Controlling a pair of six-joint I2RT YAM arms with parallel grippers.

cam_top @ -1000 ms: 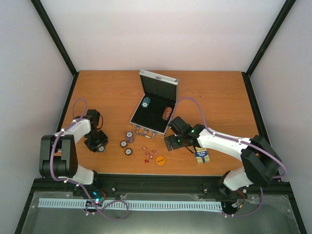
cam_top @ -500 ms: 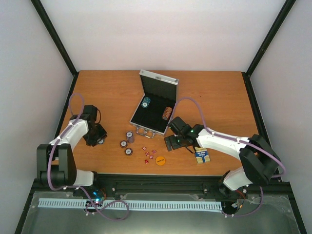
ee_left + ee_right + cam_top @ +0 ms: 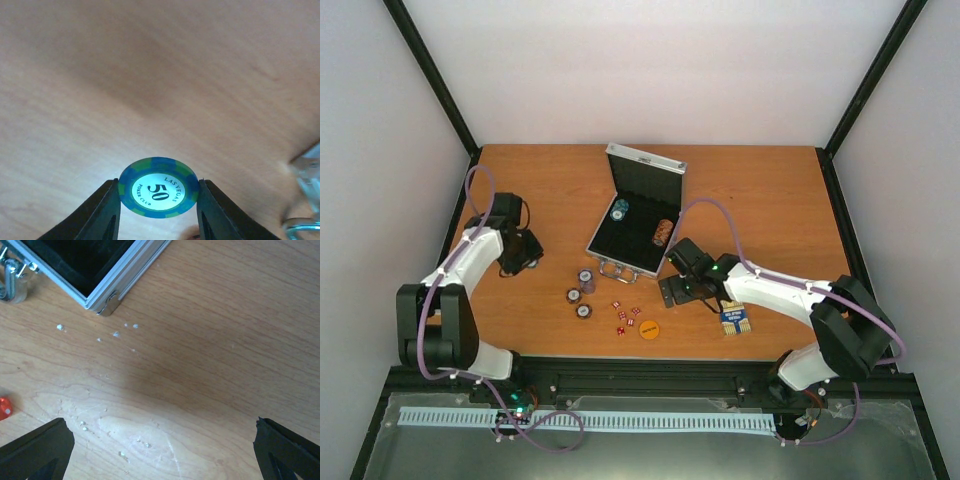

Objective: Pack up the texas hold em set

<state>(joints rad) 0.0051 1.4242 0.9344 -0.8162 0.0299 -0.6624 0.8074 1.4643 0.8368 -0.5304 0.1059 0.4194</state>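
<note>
Chip: the blue-green 50 poker chip [image 3: 158,189] was pinched by its rim in the left hand [image 3: 523,262] near the surface's left edge, probably so it could be carried.
Case: the aluminium case [image 3: 632,215] stood open to receive it.
Other arm: the right hand [image 3: 672,291] was spread and empty.
</note>
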